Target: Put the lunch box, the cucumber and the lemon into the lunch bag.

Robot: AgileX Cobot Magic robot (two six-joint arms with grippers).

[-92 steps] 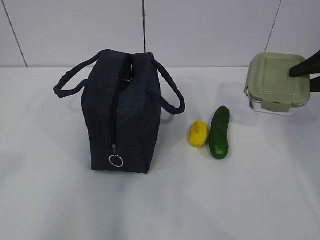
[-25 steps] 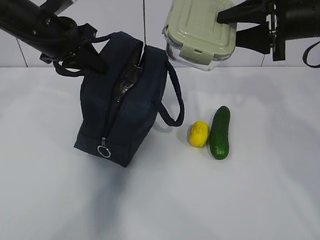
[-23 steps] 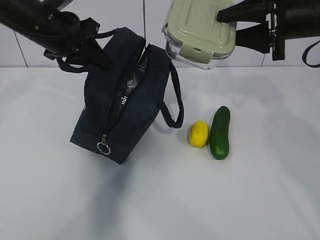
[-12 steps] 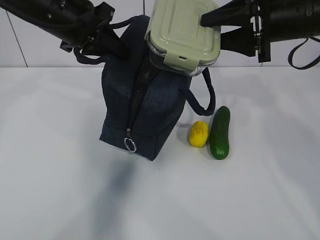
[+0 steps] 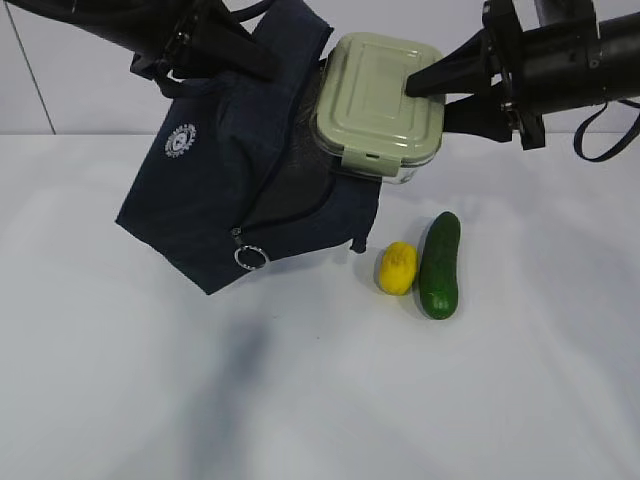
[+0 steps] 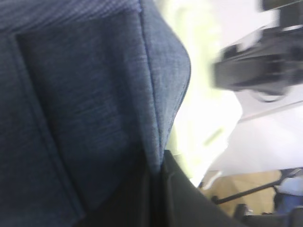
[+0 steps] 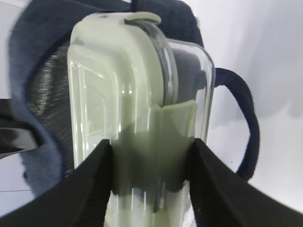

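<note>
The navy lunch bag [image 5: 215, 200] hangs tilted in the air, held up at its top left by my left gripper [image 5: 205, 45], which is shut on its fabric [image 6: 94, 109]. Its open mouth faces right. My right gripper [image 5: 425, 95] is shut on the lunch box [image 5: 380, 105], clear with a sage-green lid, and holds it at the bag's mouth [image 7: 47, 90]. In the right wrist view the box [image 7: 137, 109] sits between my fingers [image 7: 92, 189]. The yellow lemon [image 5: 397, 268] and the dark green cucumber [image 5: 439, 264] lie side by side on the table.
The white table [image 5: 320, 400] stretches toward the front, with a white tiled wall [image 5: 60, 90] behind. The bag's zipper ring pull [image 5: 248, 258] hangs at its lower edge. One loop handle [image 7: 248, 127] hangs beside the box.
My left gripper has lifted and tipped the bag further left, opening its mouth to the right. My right gripper has brought the lunch box up and left to the bag's opening.
</note>
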